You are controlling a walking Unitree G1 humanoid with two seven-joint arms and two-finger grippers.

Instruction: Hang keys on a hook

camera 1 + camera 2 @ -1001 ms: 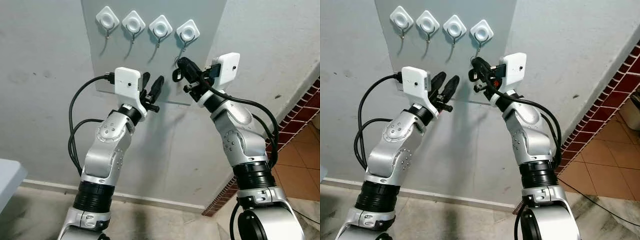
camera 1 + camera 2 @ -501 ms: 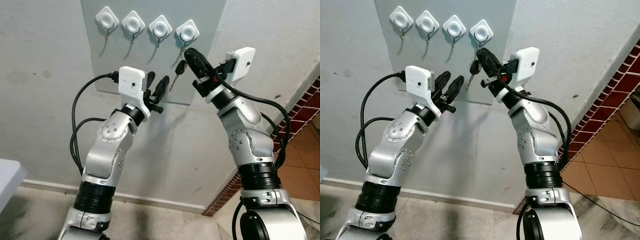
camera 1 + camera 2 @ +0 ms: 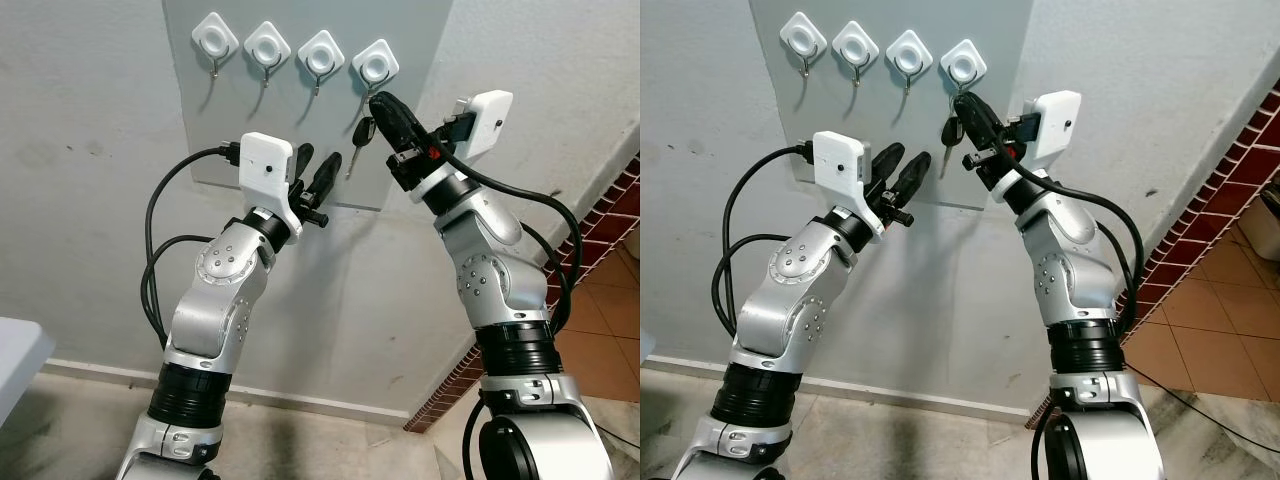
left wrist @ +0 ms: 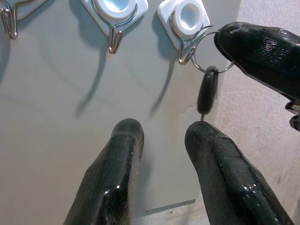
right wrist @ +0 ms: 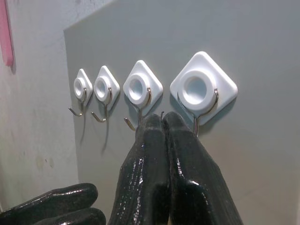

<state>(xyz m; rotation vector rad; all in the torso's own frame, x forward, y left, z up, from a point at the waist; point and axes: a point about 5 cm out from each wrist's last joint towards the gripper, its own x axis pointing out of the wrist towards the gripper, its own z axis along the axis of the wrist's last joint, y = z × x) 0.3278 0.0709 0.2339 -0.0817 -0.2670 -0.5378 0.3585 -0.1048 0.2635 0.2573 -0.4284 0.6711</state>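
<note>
Several white diamond-shaped hooks sit in a row on a grey panel (image 3: 230,120) on the wall. My right gripper (image 3: 381,104) is shut on a key ring (image 4: 206,50) just below the rightmost hook (image 3: 376,66). A black-headed key (image 3: 363,133) dangles from the ring. In the left wrist view the ring overlaps the hook's metal tip (image 4: 185,57); whether it is threaded on, I cannot tell. My left gripper (image 3: 318,166) is open, held below the two middle hooks and beside the key, with nothing between its fingers.
The other three hooks (image 3: 267,46) carry nothing. A red brick skirting (image 3: 600,225) runs down the wall at the right above a tiled floor (image 3: 600,350). A white table corner (image 3: 15,355) shows at the lower left.
My right gripper has risen with the key from below the panel's hooks to the rightmost hook. My left gripper has shifted slightly right, still open.
</note>
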